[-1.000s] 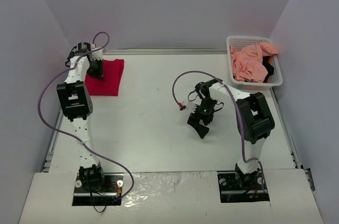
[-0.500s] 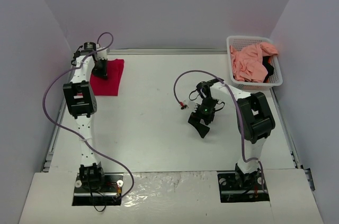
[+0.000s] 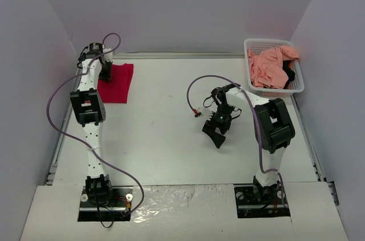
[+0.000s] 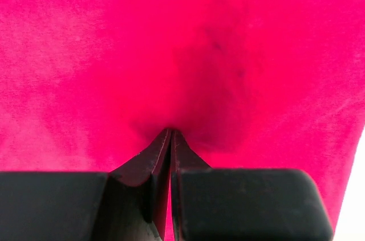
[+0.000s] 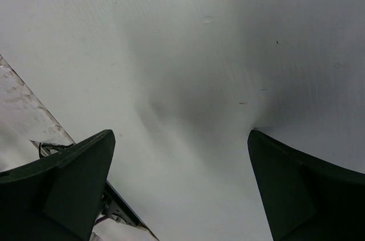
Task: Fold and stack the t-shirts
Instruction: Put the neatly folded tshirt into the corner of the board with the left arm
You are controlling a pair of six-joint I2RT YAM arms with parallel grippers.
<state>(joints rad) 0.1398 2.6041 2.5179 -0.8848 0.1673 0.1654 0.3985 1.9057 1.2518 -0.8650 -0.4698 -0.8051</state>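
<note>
Left wrist view first: the left gripper (image 4: 171, 133) has its two black fingers pressed together, only a hairline slit between them. Their tips touch the crimson t-shirt (image 4: 228, 53). The cloth puckers slightly around the tips, but I cannot tell whether any fabric is pinched. Red cloth fills nearly the whole view, with a sliver of white at the right edge.

On the right wrist view, the right gripper (image 5: 179, 138) stands with its jaws wide apart and nothing between them. Below it I see the white table (image 5: 199, 36), with its edge and a black metal bracket at the lower left.

From the top external view, the left gripper (image 3: 105, 73) sits at the far left of the table (image 3: 159, 133), on the left edge of the crimson t-shirt (image 3: 118, 84), which lies flat as a folded rectangle. The right gripper (image 3: 215, 135) hangs over the middle of the table, right of centre, well apart from any cloth.

At the far right corner stands the white basket (image 3: 268, 41). The salmon t-shirt (image 3: 268, 67) is crumpled inside it and spills over the rim, with the black garment (image 3: 290, 76) tucked beside it on the right.
</note>
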